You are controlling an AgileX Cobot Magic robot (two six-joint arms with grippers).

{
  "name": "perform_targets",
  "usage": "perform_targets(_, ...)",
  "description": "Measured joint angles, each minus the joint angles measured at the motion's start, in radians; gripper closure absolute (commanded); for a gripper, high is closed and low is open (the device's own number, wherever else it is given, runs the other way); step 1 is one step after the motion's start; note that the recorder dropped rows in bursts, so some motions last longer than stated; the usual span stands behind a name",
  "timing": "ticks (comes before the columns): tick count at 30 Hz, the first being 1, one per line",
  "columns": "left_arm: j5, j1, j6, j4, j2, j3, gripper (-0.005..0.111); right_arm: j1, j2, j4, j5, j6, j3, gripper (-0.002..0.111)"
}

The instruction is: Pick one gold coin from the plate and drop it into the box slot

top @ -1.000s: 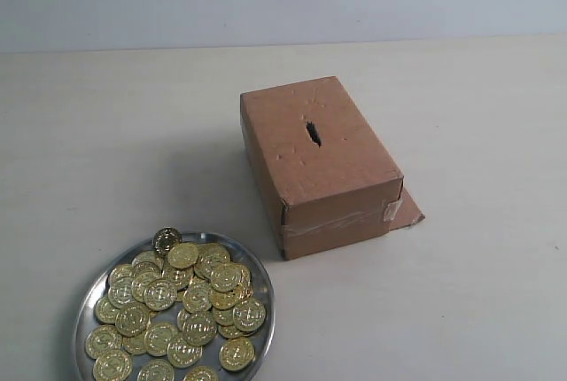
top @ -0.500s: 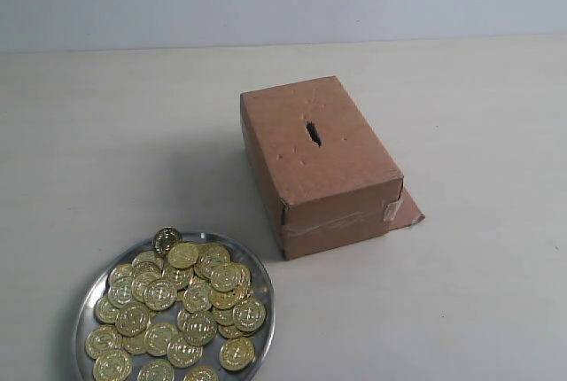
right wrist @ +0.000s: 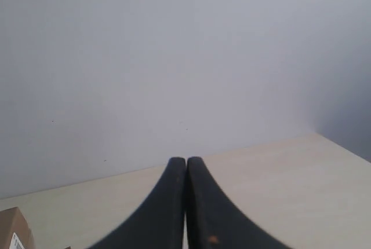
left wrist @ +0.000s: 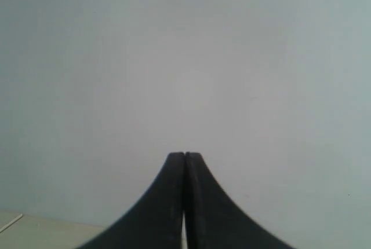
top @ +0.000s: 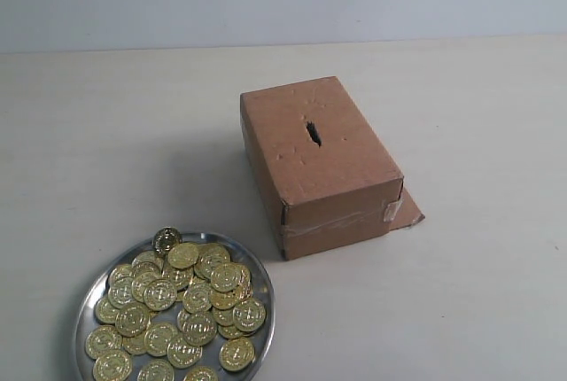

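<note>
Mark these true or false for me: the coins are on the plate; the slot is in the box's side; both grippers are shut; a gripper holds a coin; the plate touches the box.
1. The coins lie on the plate. True.
2. The slot is in the side of the box. False: it is cut in the top face.
3. Both grippers are shut. True: the left gripper and the right gripper each show their jaws pressed together.
4. A gripper holds a coin. False: nothing sits between either pair of jaws.
5. The plate touches the box. False: bare table shows between them.
</note>
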Motion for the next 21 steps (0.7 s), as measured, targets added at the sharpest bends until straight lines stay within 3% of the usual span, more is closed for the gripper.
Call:
perform_targets(17, 0.000, 0.000, 0.000, 0.011, 0.000, 0.000, 0.107, 0.000, 0.000, 0.000, 0.000, 0.000, 0.000, 0.108)
perform_targets(19, 0.042, 0.000, 0.000, 0.049, 0.000, 0.000, 0.107, 0.000, 0.000, 0.000, 0.000, 0.000, 0.000, 0.108)
perform_targets(21, 0.193, 0.000, 0.000, 0.067, 0.000, 0.000, 0.107, 0.000, 0.000, 0.000, 0.000, 0.000, 0.000, 0.108)
